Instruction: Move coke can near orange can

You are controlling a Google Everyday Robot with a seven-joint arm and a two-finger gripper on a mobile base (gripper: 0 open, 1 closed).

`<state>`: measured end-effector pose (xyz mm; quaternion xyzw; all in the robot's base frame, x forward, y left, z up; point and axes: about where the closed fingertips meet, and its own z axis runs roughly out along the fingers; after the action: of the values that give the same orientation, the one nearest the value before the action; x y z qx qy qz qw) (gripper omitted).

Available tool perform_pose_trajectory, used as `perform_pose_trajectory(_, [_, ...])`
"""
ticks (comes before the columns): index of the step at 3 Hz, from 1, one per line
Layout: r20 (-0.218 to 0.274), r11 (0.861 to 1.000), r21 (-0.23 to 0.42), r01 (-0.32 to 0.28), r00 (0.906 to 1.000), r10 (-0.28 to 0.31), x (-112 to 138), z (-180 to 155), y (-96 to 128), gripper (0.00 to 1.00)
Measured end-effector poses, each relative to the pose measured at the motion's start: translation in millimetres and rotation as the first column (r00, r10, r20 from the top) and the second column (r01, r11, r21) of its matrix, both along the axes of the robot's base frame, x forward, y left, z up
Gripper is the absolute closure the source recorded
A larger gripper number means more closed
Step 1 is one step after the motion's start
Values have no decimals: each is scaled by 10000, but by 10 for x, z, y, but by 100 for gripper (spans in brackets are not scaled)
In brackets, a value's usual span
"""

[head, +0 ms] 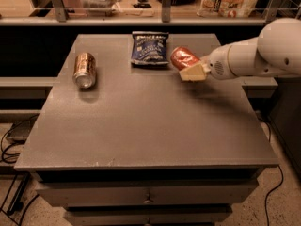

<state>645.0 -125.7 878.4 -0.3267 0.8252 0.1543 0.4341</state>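
The coke can [183, 58], red, is held tilted in my gripper [188, 66] a little above the table, right of centre at the back. One cream finger [192, 73] shows under the can; the other is hidden behind it. The white arm reaches in from the right. The orange can [84, 69], coppery brown with a silver end facing me, lies on its side at the table's left, well apart from the coke can.
A blue chip bag [149, 48] lies flat at the back centre, just left of the held can. The grey table [150, 126] has drawers below. A shelf with goods runs behind it. Cables lie on the floor at left.
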Motion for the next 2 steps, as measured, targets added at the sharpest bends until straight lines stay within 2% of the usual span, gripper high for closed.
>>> perform_pose_trajectory(1, [857,9989,163,-433,9954,417,11,414,88,100])
perform_pose_trajectory(2, [1051,9985,146,-524,9932,506,22,492,104,100])
